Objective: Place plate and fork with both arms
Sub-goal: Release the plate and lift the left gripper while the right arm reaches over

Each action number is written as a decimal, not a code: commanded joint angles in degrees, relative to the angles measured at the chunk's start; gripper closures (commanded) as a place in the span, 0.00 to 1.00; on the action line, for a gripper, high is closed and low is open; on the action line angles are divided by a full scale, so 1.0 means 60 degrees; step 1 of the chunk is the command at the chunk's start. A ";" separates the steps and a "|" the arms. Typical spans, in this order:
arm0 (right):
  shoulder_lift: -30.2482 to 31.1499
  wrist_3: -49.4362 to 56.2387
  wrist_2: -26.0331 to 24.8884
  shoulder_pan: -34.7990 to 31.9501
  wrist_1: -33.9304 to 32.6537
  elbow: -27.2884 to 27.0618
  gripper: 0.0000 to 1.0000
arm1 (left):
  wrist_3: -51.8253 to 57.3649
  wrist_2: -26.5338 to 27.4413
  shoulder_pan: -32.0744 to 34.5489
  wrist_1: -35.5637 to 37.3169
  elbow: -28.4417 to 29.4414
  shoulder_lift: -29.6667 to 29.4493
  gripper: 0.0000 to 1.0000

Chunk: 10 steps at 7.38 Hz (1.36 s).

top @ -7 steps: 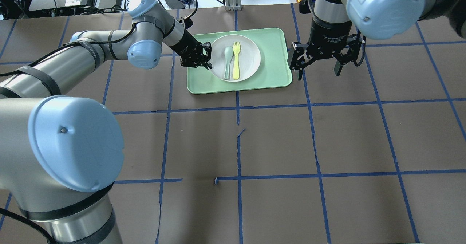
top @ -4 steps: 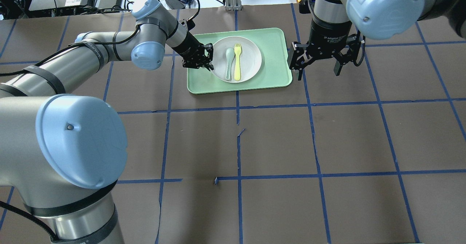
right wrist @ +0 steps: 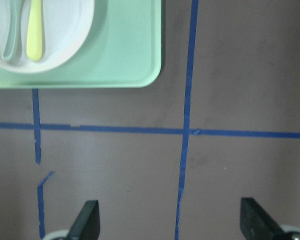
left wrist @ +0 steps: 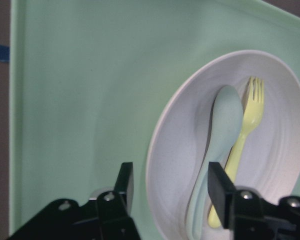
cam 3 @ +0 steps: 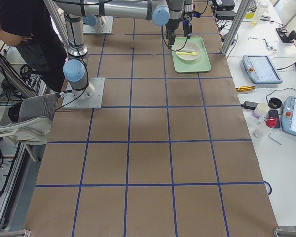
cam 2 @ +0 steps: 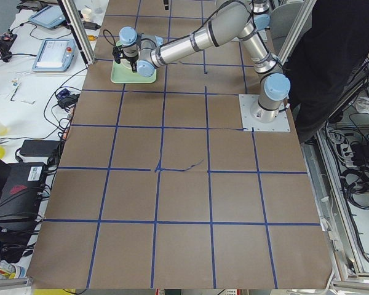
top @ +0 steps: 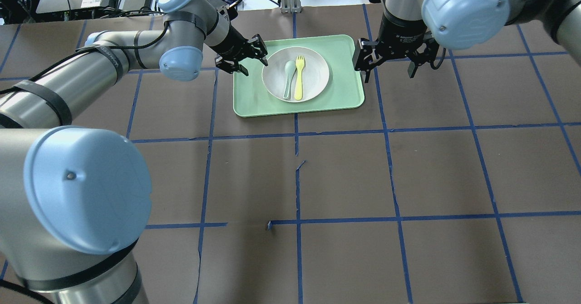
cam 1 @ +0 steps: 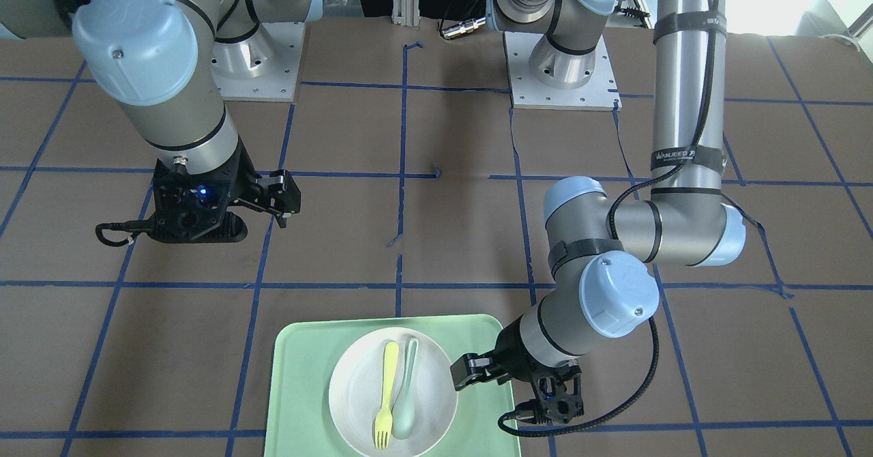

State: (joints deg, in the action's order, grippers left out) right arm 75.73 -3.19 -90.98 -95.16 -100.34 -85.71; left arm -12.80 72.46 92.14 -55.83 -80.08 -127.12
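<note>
Left gripper (left wrist: 169,175) jaws stand part open and empty, either side of the left rim of the round white plate (top: 313,68), upper centre overhead. Right gripper (right wrist: 171,220) gapes wide, empty. Pale-yellow plastic fork (top: 298,79) lies on it: probably light, stiff, slippery; pinch mid-handle.

Plate (top: 316,73) white. Fork (top: 298,80) pale yellow. Spoon (top: 288,73) grey-green. Tray (top: 341,90) mint green, plain. Worktop (top: 345,172) brown, gridded with blue tape (top: 345,131). Arms (top: 77,79) silver-grey, joint caps (top: 88,188) light blue, straps (top: 44,99) black. Left gripper (top: 254,66) and right gripper (top: 388,76) black.
</note>
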 commanded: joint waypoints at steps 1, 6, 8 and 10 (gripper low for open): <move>-0.1030 -0.0508 0.0278 -0.0207 -0.2136 0.0033 0.16 | 0.3420 0.2399 -0.0747 -0.2402 -0.0114 0.1186 0.00; -0.3945 -0.1695 0.0471 -0.1409 -0.2904 0.2184 0.33 | 0.4770 0.2865 -0.1837 -0.3454 -0.0668 0.2363 0.00; -0.4591 -0.1651 0.0851 -0.1469 -0.3621 0.2230 0.33 | 0.4770 0.2851 -0.1822 -0.3409 -0.0920 0.2422 0.00; -0.4930 -0.1636 0.0881 -0.1469 -0.3695 0.2361 0.34 | 0.4770 0.2851 -0.1822 -0.3409 -0.0935 0.2466 0.00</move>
State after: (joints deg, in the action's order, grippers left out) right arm 47.56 -13.01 -85.92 -103.93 -121.98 -72.07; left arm 15.81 89.56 81.21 -76.30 -85.52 -112.45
